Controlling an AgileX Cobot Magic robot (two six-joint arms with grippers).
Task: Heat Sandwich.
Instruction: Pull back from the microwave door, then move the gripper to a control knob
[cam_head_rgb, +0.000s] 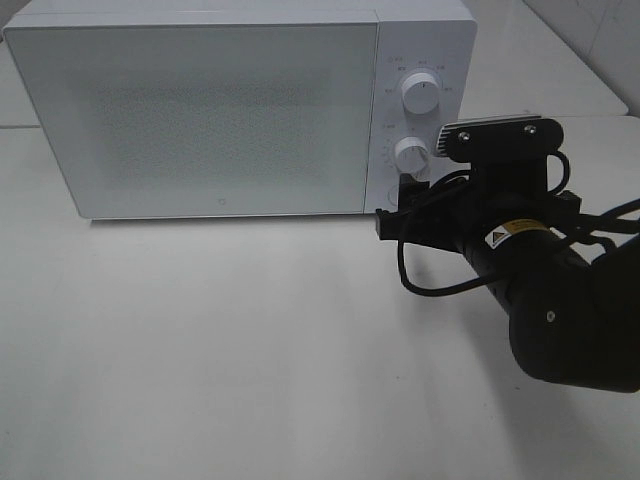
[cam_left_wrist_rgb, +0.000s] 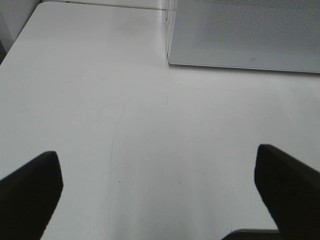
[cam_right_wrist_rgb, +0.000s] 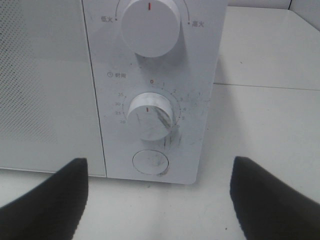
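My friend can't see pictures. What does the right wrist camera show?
Close up is the control panel of a white microwave: a big knob, a timer knob and a round button. The right gripper is open in front of it, holding nothing.

A plain white table (cam_head_rgb: 200, 350), faintly scratched, lies under soft, even light.

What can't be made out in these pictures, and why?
- Inside the microwave: all views; the shut, dotted door hides it, so no sandwich shows.
- Left arm: outside the high view; the left wrist view shows only the left gripper's fingertips.
- Right gripper: in the high view, mostly hidden behind its own wrist.
- Timer dial numbers: tiny in the high view, scuffed in the right wrist view.
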